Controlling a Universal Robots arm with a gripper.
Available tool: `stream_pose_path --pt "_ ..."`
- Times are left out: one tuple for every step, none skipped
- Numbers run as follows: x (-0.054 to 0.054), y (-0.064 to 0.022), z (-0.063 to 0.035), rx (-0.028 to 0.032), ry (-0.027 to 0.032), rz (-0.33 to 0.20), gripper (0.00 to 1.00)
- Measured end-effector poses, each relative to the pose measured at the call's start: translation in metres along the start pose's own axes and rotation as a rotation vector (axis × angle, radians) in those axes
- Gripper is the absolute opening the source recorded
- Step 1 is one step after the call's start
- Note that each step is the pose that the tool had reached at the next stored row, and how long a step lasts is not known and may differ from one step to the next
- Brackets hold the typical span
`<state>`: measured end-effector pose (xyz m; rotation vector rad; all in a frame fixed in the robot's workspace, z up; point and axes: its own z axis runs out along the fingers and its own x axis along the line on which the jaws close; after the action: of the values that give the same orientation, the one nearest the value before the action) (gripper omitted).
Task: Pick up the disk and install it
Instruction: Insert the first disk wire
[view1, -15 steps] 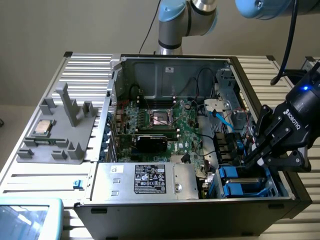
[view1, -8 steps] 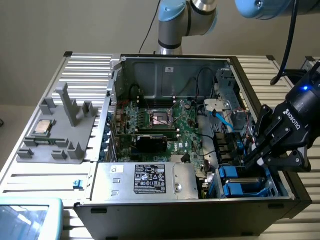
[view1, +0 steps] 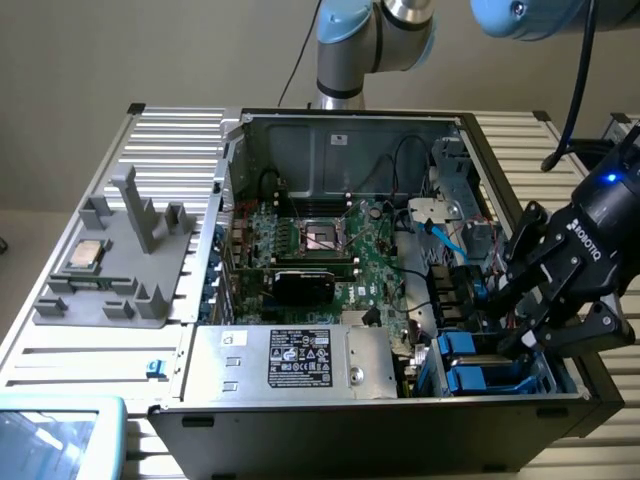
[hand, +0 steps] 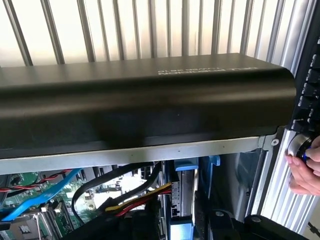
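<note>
Jaws of my gripper (view1: 520, 315) stand apart and empty, poised just above the drive bays at the exterior view's right. Beneath them the disk (hand: 184, 192) sits upright in its bay, its blue carrier tabs showing, beside red, yellow and black cables (hand: 140, 197). Beyond lie the open computer case (view1: 340, 125), its motherboard (view1: 330, 245), and someone's fingers (hand: 307, 170) on a round knob beside the case.

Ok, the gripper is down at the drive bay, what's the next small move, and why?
Probably lift the gripper straight up, slowly. The disk appears to stand seated inside the case, blue tab showing, with cables close beside it, and a hand rests beside the case.
</note>
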<state>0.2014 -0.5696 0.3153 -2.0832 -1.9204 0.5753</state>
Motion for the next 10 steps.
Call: stream_pose_path --pt "0.000 -0.0012 -0.0023 0.0003 0.0001 0.000 0.48" --pt "-0.001 -0.0026 -0.0054 0.0003 0.0000 0.000 0.54" --pt "-0.001 -0.0043 -0.0088 0.0004 0.0002 0.000 0.54" --pt "-0.002 -0.0060 -0.0123 0.0004 0.0001 0.000 0.60" --pt "-0.002 -0.0077 -0.0156 0.0004 0.0001 0.000 0.65" --pt "-0.002 -0.0091 -0.0184 0.0004 -0.0001 0.000 0.65" --pt "-0.003 -0.0099 -0.0198 0.0004 0.0000 0.000 0.71" --pt "-0.003 -0.0103 -0.0205 0.0004 0.0000 0.000 0.77" --pt "-0.003 -0.0106 -0.0210 0.0004 0.0001 0.000 0.83" --pt "-0.003 -0.0107 -0.0211 0.0004 0.0002 0.000 0.83"
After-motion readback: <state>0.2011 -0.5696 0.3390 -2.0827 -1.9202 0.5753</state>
